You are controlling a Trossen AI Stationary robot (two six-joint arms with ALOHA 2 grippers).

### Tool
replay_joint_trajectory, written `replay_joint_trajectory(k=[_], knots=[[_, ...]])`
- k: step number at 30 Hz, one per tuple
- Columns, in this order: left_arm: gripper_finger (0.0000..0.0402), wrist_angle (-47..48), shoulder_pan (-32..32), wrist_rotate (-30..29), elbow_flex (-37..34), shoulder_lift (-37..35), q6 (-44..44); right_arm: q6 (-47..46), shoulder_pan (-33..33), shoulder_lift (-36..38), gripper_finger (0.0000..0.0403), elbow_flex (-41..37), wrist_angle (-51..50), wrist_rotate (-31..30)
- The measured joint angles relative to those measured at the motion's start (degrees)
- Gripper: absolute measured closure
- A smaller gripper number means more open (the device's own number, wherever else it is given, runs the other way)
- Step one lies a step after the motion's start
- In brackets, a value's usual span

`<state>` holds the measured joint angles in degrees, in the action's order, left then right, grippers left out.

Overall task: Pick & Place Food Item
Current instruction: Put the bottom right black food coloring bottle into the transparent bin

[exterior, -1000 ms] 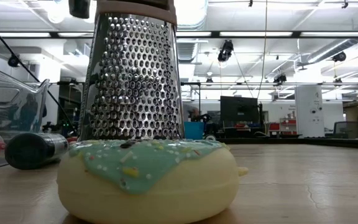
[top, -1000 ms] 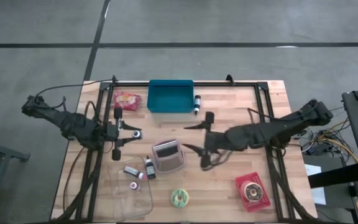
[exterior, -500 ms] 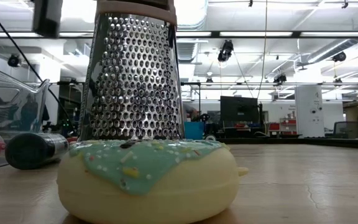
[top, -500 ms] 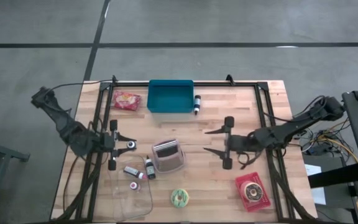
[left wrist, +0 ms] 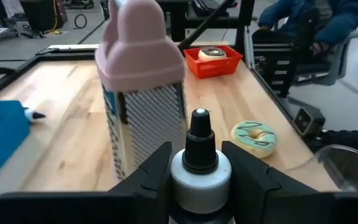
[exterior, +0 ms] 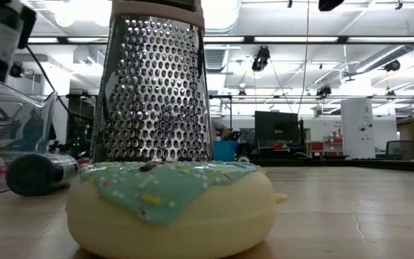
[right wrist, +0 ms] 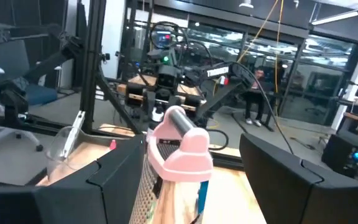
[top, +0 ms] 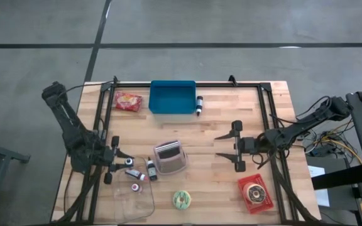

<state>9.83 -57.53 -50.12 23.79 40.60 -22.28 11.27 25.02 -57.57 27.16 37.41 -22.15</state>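
My left gripper (top: 119,164) (left wrist: 201,186) hangs at the table's near left, shut on a small dark bottle with a black-tipped white cap (left wrist: 199,163) (top: 129,162). My right gripper (top: 217,145) (right wrist: 191,186) stands open and holds nothing, right of the pink-topped grater (top: 169,157) (left wrist: 143,93). A teal-iced donut (top: 181,199) (exterior: 171,208) lies flat on the table near the front edge. A second donut (top: 254,192) sits in a red tray (top: 264,202). At the far left lies a red snack bag (top: 127,100). A blue bin (top: 172,96) stands at the far middle. My left gripper pinches the bottle's white cap (left wrist: 197,182) just below the black tip, one finger on each side. The fingers come about level from the table's left. The bottle stands roughly upright, cap up, clear of the table.
Two more small bottles (top: 135,174) (top: 149,168) lie between my left gripper and the grater, beside a clear container (top: 134,191). A marker (top: 199,103) lies right of the blue bin. People sit beyond the table in the left wrist view.
My left gripper has sunk and gone toward the table's near left corner, rolling as it went, with the bottle still between its fingers. My right gripper has drawn back toward the table's right edge, away from the grater, and stays open.
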Motion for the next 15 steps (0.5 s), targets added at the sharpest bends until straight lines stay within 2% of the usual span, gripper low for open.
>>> replay_joint_trajectory(k=[9,15], knots=[[0.0291,-4.40,-6.86,-1.97,-5.03,0.40,-6.49,-1.71,0.00,0.07,0.0146,-1.46,0.98,1.30],[0.0291,-8.11,-11.05,-1.95,-7.34,1.87,-7.57,-1.86,0.00,0.07,0.0156,-1.48,0.81,1.55]])
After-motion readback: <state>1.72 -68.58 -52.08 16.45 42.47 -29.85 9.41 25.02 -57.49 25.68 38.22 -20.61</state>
